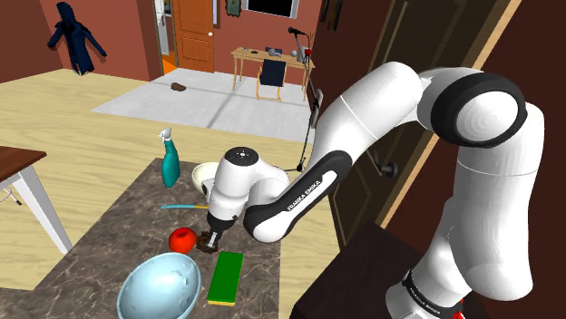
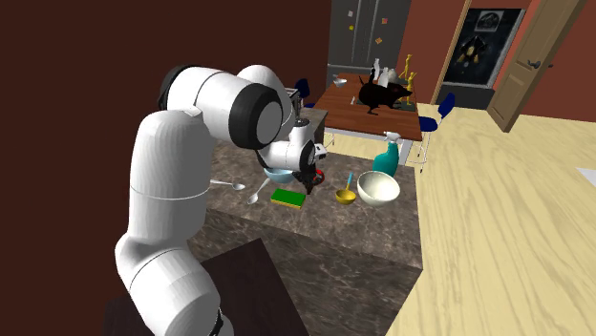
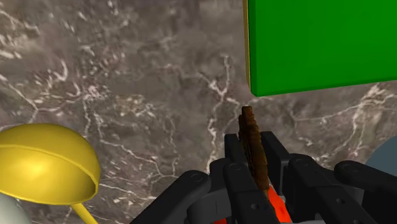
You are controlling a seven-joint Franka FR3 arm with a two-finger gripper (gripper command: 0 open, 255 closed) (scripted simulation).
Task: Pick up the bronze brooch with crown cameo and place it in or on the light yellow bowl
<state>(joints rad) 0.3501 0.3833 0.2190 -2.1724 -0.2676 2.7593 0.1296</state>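
Because the brooch [image 3: 248, 127] is thin, the tool [image 3: 253, 153] clenches it edge-on between both fingers, low over the marbled desk [image 3: 127, 76] between the red fruit [image 1: 182, 239] and the green sponge [image 1: 225, 276]; the pale yellow bowl [image 1: 200, 172] sits beside the spray bottle [image 1: 170, 161], so a lift seems next

Even, flat light, bright pale floor [image 1: 82, 118], dim walls [image 2: 76, 57] — soft sheen on arm [image 1: 363, 118].
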